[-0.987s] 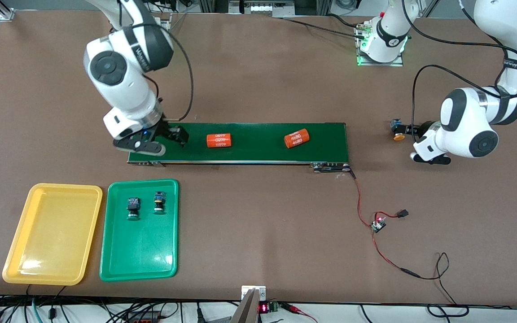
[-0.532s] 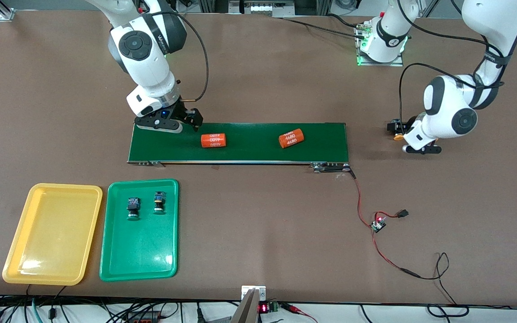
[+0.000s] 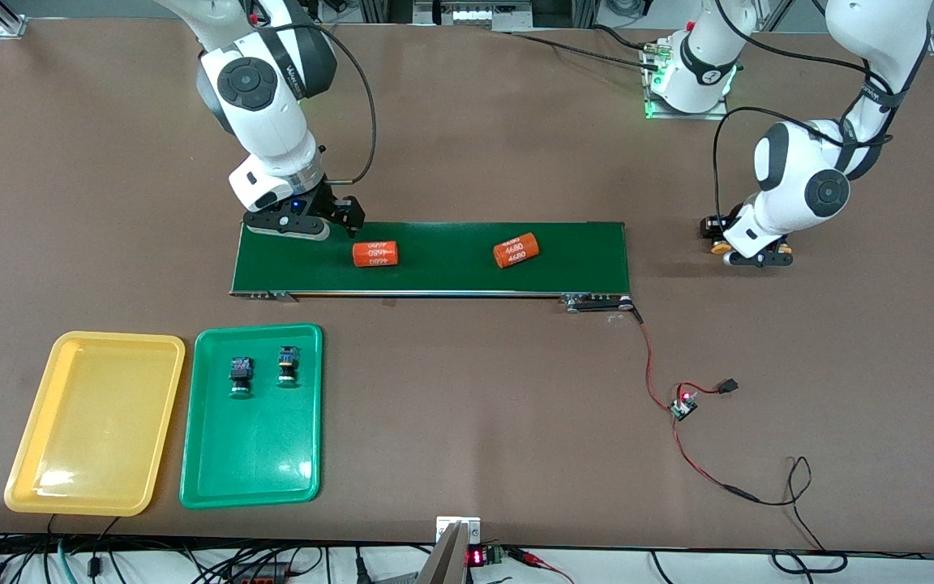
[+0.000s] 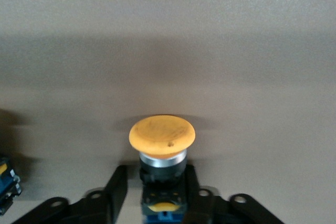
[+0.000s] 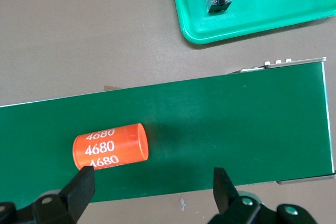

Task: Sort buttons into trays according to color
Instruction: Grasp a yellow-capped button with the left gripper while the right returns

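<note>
An orange-yellow capped button [image 4: 161, 135] lies on the bare table off the belt's end nearest the left arm, its cap [image 3: 718, 246] showing. My left gripper [image 4: 156, 184] straddles its dark body, one finger [image 4: 192, 187] against it, the other a narrow gap away. A second dark-bodied button [image 3: 710, 225] lies beside it. Two green-capped buttons [image 3: 240, 377] [image 3: 287, 365] rest in the green tray [image 3: 252, 454]. The yellow tray [image 3: 94, 422] beside it holds nothing. My right gripper [image 5: 152, 182] hangs open over the belt's other end, next to an orange cylinder [image 5: 110, 146].
The dark green conveyor belt [image 3: 434, 264] carries two orange "4680" cylinders [image 3: 375, 254] [image 3: 516, 250]. A red-black wire with a small board [image 3: 684, 405] trails from the belt's end toward the front camera. Both trays sit nearer the camera than the belt.
The left gripper has swung in over the orange-yellow button and its jaws have narrowed around the body. The right gripper moved across the belt's end, then held. Both cylinders drifted toward the right arm's end.
</note>
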You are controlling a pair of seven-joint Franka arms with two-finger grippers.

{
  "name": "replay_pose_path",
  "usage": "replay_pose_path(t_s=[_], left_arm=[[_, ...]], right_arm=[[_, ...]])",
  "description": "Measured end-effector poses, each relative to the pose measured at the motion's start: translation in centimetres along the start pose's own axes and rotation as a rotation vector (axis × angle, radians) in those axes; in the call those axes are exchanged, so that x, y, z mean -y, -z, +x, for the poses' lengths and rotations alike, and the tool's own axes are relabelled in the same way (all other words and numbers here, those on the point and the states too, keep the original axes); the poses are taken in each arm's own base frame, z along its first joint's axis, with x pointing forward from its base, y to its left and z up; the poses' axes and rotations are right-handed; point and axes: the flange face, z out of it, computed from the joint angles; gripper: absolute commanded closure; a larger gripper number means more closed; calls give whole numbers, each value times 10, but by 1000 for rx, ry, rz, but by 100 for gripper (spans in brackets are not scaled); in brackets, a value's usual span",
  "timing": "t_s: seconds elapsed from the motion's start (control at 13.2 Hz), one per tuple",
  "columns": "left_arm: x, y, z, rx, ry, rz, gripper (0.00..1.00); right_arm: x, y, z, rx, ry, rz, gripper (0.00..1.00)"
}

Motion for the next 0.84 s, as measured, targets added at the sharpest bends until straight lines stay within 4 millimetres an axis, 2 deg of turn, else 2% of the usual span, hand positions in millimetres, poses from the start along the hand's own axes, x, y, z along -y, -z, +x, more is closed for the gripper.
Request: replay_pose_path(t_s=[0.15, 0.3, 0.38, 0.53, 0.68, 0.84], left_arm=[[-1, 3, 0, 16, -2, 0, 87], [-1, 15, 8, 41, -4, -1, 87], [-2, 26, 15, 62, -5, -2, 87], [-13, 62, 33, 105, -27, -2, 87], [-49, 108, 53, 93, -95, 4, 87], [-98, 142, 65, 39, -152, -3, 86]], right_arm=[[0, -2, 0, 0, 0, 2, 0], [1, -2, 0, 0, 0, 3, 0], [1, -2, 1, -1, 0, 3, 0], [1, -2, 1, -1, 0, 3, 0], [0, -2, 1, -1, -1, 3, 0], [0, -2, 1, -1, -1, 3, 0]])
